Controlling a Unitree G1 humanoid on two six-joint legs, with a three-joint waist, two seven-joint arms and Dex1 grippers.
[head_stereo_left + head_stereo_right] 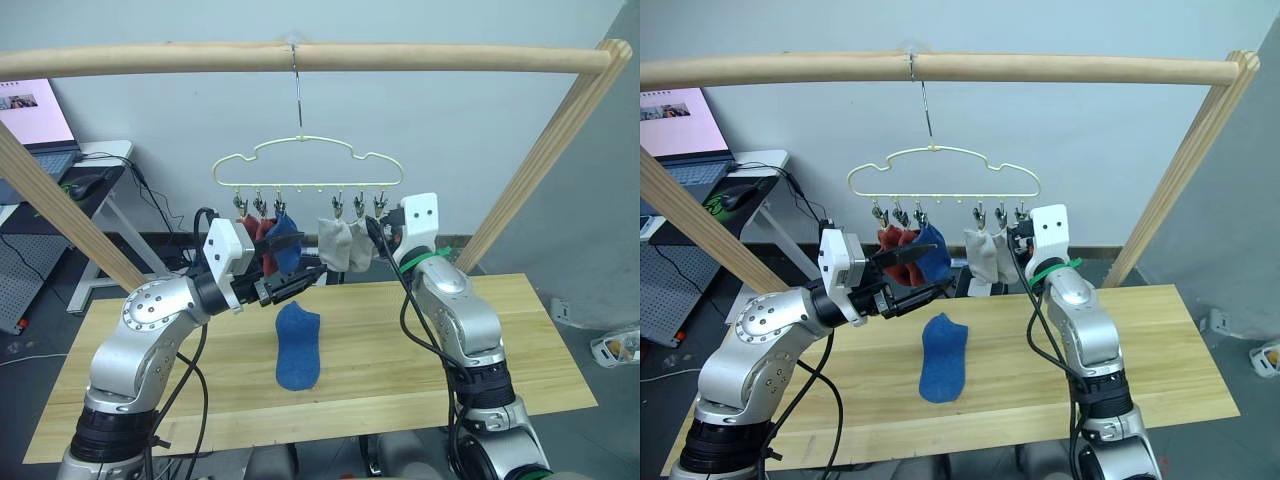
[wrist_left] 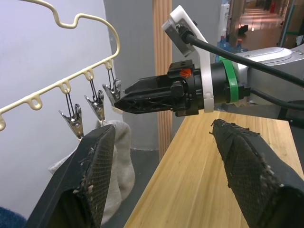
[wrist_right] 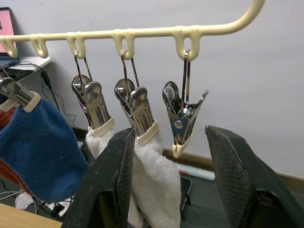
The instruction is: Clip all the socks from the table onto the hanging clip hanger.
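Note:
The cream clip hanger (image 1: pixel 305 165) hangs by its hook from the wooden beam. Two rust red socks (image 1: pixel 255 232) and a blue sock (image 1: pixel 284 243) hang from its left clips, and two light grey socks (image 1: pixel 340 243) from clips further right. Another blue sock (image 1: pixel 297 347) lies flat in the middle of the table (image 1: pixel 520 350). My left gripper (image 1: pixel 305 278) is open and empty, above the table just below the hanging blue sock. My right gripper (image 3: pixel 175 185) is open, raised at the hanger's right end, with the empty end clip (image 3: pixel 180 124) between its fingers (image 3: pixel 111 187).
The thick beam (image 1: pixel 300 57) rests on slanted wooden posts (image 1: pixel 545 170) at both sides of the table. A side desk with a laptop (image 1: pixel 35 115) and cables stands at the far left. Small items lie on the floor at the right (image 1: pixel 620 348).

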